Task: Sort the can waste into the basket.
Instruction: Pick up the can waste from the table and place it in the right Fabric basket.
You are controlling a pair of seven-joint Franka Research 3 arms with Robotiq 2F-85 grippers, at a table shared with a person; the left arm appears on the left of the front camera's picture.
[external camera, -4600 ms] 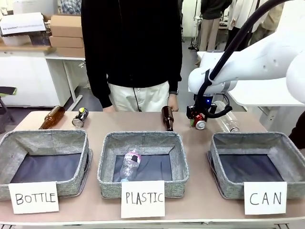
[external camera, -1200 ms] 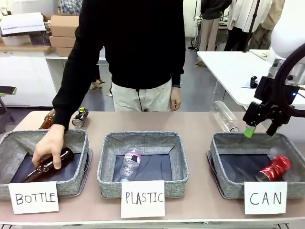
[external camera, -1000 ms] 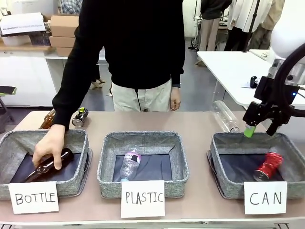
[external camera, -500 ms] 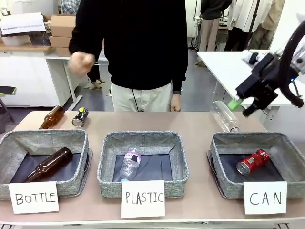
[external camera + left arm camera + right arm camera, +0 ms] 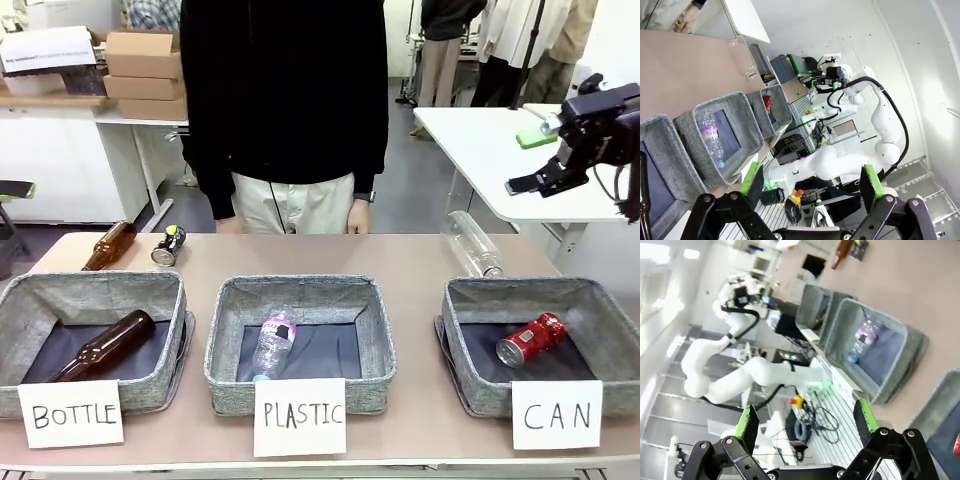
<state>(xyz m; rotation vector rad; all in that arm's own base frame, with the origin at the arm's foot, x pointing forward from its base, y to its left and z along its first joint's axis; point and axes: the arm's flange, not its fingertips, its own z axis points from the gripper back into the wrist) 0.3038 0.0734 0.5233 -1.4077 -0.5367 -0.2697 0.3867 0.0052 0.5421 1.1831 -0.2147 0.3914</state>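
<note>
A crumpled red metal can is lying inside the grey woven-fabric basket labelled CAN; both green-padded grippers, right and left, are hanging spread, empty.

My work surface is a tan table. Three grey fabric baskets rest directly on it in a row near my edge: the basket carded BOTTLE, the one carded PLASTIC and the basket carded CAN. At the far edge lie a brown glass bottle, a dark can just beside it, and a clear plastic bottle.
</note>
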